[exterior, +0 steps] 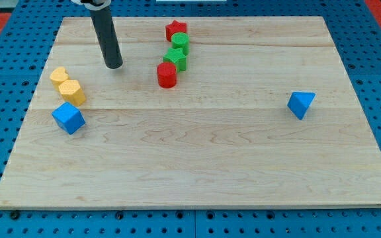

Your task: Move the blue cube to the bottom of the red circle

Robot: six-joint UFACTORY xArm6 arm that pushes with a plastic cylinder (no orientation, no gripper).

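Note:
The blue cube [68,118] lies near the board's left edge, just below two yellow blocks. The red circle [167,75] stands in the upper middle of the board, well to the right of the cube and higher up. My tip [114,65] rests on the board between them, above and to the right of the blue cube and to the left of the red circle. It touches no block.
A yellow hexagon block [73,92] and a second yellow block [59,75] sit just above the cube. A green star [175,58], a green cylinder [180,43] and a red star [175,30] line up above the red circle. A blue triangle [301,104] lies at right.

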